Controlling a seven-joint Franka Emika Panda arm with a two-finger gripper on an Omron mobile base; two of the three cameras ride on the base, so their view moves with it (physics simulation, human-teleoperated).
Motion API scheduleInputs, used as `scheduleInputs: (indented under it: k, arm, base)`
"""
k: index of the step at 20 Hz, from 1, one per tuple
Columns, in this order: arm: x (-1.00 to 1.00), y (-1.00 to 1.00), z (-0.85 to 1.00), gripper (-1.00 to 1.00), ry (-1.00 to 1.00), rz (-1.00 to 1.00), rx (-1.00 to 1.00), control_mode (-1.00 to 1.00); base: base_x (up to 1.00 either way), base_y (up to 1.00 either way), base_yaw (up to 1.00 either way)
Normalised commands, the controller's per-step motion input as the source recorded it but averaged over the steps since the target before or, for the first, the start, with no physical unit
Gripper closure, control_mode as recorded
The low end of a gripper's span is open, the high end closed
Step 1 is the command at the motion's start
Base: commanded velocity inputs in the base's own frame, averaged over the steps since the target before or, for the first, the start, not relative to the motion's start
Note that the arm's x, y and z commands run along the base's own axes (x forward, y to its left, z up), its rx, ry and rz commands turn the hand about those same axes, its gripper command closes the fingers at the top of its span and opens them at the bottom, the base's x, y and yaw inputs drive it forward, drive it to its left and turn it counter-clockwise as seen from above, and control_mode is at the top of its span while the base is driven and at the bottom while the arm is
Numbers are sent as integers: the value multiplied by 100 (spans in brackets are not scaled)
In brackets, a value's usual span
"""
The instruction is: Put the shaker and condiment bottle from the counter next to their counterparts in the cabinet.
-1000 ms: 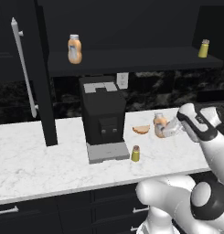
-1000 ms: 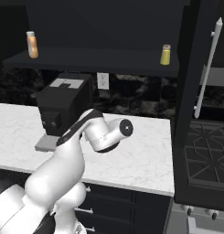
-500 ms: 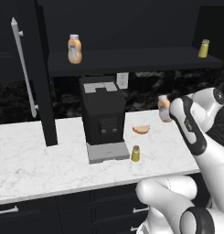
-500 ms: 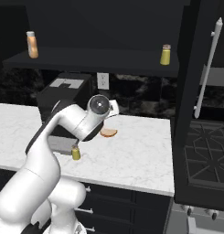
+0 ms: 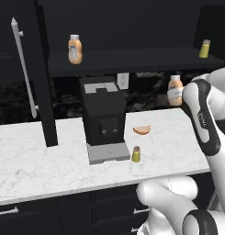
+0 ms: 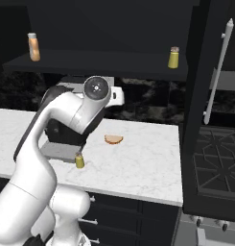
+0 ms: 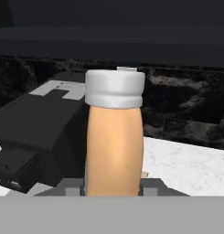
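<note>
In the left base view, the condiment bottle [image 5: 175, 90] hung in the air at the right of the frame, above the counter [image 5: 49, 165] and below the cabinet [image 5: 132, 59] shelf, pressed against the white arm. The shaker [image 5: 136, 154] stood on the marble at centre, just right of the coffee machine [image 5: 103, 118], with a slice of bread [image 5: 142, 130] behind it. On the shelf, an orange counterpart bottle [image 5: 75, 49] stood at upper left and a yellow-green counterpart shaker [image 5: 204, 48] at upper right. In the right base view, the arm arched across the left half of the frame; the shaker [image 6: 79, 160] sat below it on the counter [image 6: 138, 168], the bread [image 6: 113, 139] near centre, and the two shelf items at upper left [image 6: 33, 46] and upper right [image 6: 173, 57]. In the hand view, the gripper [image 7: 112, 188] was clamped tight on the condiment bottle [image 7: 114, 141], which stood upright at centre, cap up, with the coffee machine [image 7: 35, 123] at left.
</note>
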Motion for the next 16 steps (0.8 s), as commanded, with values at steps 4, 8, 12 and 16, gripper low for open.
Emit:
scheduleInputs:
  k: [4,8,12,16]
  arm:
    - [-37,0,100,100,-2,0,8,-100]
    - [-47,2,100,100,-6,0,3,-100]
    - [-30,68,46,100,-2,6,-1,-100]
    - [-11,75,22,100,-21,7,0,-100]
  base:
    - [0,0,0]
    - [0,0,0]
    - [0,0,0]
    - [0,0,0]
